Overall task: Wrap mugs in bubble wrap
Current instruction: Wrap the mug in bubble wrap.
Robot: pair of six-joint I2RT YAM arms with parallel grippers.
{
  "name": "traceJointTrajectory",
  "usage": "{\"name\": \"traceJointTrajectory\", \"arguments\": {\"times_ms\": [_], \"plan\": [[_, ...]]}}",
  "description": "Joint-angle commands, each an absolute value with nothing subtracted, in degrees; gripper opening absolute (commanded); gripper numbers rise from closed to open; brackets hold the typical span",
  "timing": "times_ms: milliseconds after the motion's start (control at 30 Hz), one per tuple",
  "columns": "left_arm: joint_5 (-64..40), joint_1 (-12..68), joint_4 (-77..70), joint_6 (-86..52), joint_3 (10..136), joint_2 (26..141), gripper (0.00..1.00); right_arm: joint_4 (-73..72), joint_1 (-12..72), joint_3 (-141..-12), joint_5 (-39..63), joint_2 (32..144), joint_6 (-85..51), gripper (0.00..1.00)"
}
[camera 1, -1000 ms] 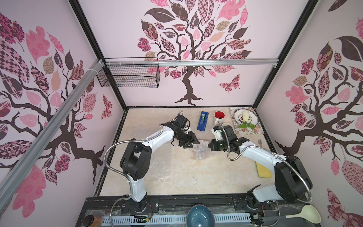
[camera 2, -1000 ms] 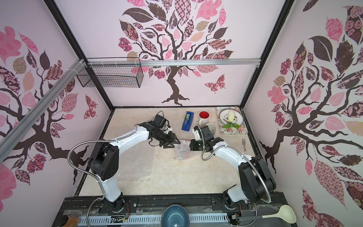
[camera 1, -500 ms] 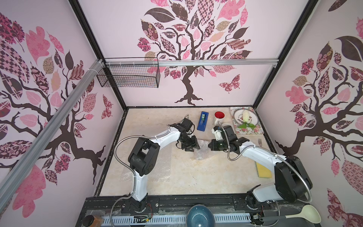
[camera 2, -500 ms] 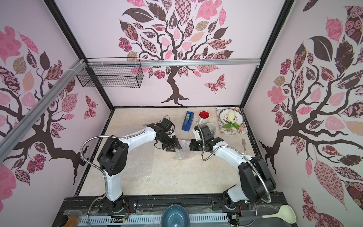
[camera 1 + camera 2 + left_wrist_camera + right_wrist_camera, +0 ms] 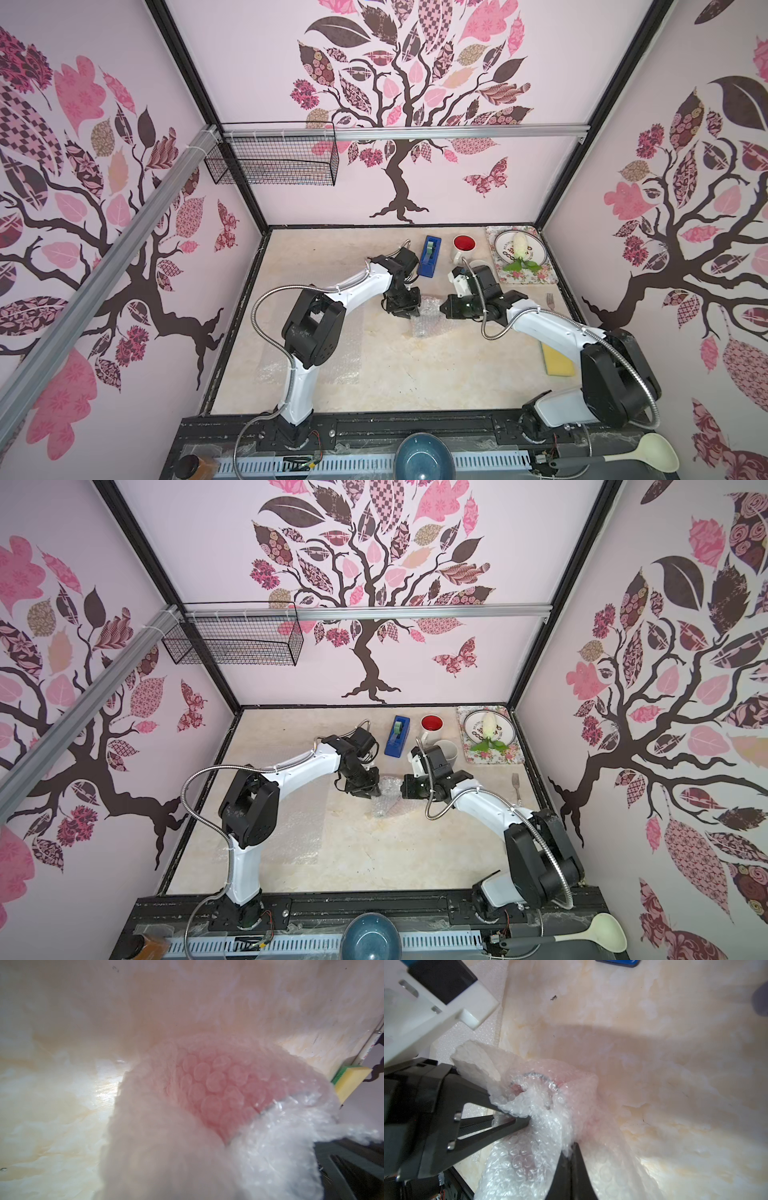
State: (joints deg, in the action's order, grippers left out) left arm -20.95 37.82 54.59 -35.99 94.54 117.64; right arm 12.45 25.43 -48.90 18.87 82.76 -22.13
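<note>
Right gripper (image 5: 572,1147) first: its jaws are closed all the way on a fold of the bubble wrap (image 5: 542,1130), pinching it right by the mouth of the red mug (image 5: 216,1088), which shows as a pink blur through the plastic. The left gripper (image 5: 527,1121) has its tip buried in the bunched wrap at the grey rim, but we only see it side-on. We honestly can't tell how wide its jaws are or whether they've got anything. The bundle sits mid-bench (image 5: 395,382) between the two. To us it looks like the mug stands upright, mouth end at the jaws. Both arms are about equally near, so we'd guess the next tuck happens at that mouth end. The white mug (image 5: 464,245) and lavender mug (image 5: 449,750) stand bare at the back, with a spare sheet (image 5: 307,357) lying flat on the left.
</note>
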Motion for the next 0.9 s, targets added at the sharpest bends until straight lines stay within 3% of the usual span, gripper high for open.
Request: {"name": "traceJointTrajectory", "arguments": {"times_ms": [0, 67, 167, 200, 267, 467, 600, 867], "plan": [[-15.37, 39.25, 57.47, -31.93, 97.9, 120.6, 0.0, 11.87, 26.06, -47.48, 21.42, 83.89, -22.63, 0.0], [-14.23, 39.47, 59.33, -31.32, 99.49, 121.25, 0.0, 11.82, 26.07, -47.57, 21.83, 83.88, -22.81, 0.03], [-12.39, 39.57, 62.31, -29.47, 101.8, 121.57, 0.0, 12.4, 26.01, -48.12, 22.24, 83.31, -23.14, 0.15], [-11.42, 39.61, 63.56, -28.63, 102.76, 121.37, 0.0, 12.65, 25.88, -48.35, 22.32, 82.75, -23.32, 0.25], [-8.99, 39.53, 65.81, -27.31, 104.1, 120.79, 0.0, 13.44, 25.07, -49.03, 22.54, 81.08, -24.06, 0.54], [-3.44, 36.34, 72.32, -22.83, 102.41, 115.25, 0.0, 11.38, 14.87, -53.76, 29.38, 77.54, -30.16, 0.82], [0.44, 32.08, 73.93, -20.34, 98.85, 109.67, 0.0, 16.23, 14.06, -74.97, 38.1, 95.19, -29.74, 0.76], [0.01, 27.85, 72.36, -18.3, 92.85, 106.22, 0.0, 28.63, 12.84, -112.63, 37.92, 126.99, -28.52, 0.64]]}}
